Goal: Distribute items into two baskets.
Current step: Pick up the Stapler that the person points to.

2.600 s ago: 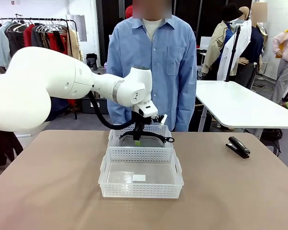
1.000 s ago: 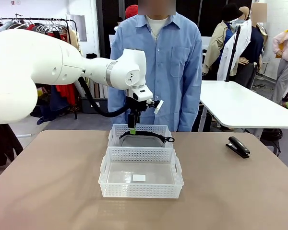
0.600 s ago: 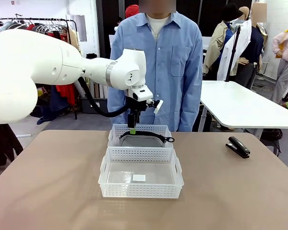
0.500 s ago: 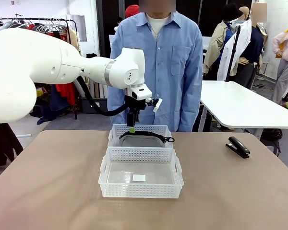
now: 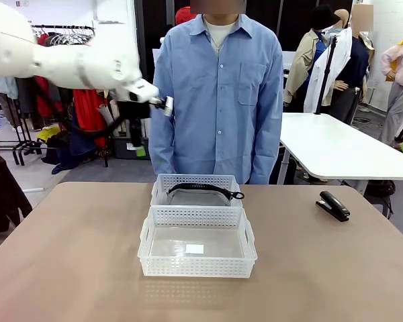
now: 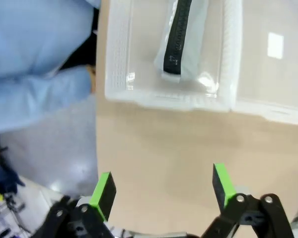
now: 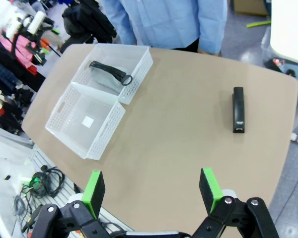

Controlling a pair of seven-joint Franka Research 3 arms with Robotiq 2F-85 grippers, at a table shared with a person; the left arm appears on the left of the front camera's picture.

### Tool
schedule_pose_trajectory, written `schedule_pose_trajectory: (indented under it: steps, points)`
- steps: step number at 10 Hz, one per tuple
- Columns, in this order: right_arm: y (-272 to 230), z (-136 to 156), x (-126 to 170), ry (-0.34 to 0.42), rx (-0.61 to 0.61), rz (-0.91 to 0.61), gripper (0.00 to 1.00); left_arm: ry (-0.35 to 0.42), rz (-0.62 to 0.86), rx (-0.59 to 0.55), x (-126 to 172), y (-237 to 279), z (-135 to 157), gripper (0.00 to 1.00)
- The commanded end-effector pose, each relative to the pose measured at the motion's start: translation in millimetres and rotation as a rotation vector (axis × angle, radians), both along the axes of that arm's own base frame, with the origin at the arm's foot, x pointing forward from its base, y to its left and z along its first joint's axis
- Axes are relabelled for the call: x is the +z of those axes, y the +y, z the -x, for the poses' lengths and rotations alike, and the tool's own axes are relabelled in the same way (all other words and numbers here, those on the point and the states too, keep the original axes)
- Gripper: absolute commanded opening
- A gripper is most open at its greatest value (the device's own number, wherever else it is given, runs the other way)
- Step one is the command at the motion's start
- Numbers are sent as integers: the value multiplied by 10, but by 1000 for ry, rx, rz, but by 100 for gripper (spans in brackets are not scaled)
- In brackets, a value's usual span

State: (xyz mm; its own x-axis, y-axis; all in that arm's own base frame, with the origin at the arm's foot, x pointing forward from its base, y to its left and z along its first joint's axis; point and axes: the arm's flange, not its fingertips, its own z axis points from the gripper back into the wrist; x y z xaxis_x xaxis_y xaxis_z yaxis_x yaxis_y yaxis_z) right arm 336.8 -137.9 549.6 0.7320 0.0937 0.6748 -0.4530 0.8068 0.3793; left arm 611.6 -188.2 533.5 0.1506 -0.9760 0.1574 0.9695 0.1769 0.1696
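**Labelled basket**: white, perforated sides, at mid-worktop. A small white label lies on its floor.

**Second basket**: same make, touching the labelled basket's far side, towards the person.

**Pouch**: grey, see-through, with a black zip strip. It lies inside the second basket, just beyond the labelled basket.

**Stapler**: small and black, flat on the worktop, well to the right of the labelled basket.

**Left pincer**: in the air, above and to the far left of the labelled basket. Jaws wide, holding nothing.

**Right pincer**: high over the worktop, well apart from the labelled basket. Jaws wide, holding nothing.
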Motion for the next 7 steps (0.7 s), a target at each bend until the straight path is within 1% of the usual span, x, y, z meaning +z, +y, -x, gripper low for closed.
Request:
schedule_pose_trajectory:
  steps: [1,3,4,5,6,7]
  points:
    - [-2,-13,13,-19,10,-16,100,-38,106,99,-28,596,495,100]
    - [-2,-13,13,-19,10,-16,100,19,157,256,14,1252,739,100]
    - [-2,-13,13,-19,10,-16,100,31,191,313,33,1514,813,100]
    - [-2,-13,13,-19,10,-16,100,38,261,388,81,1826,924,100]
    - [-2,-13,13,-19,10,-16,100,62,315,434,106,2059,1033,100]
    - [-2,-13,13,-19,10,-16,100,86,394,433,109,2201,1153,100]
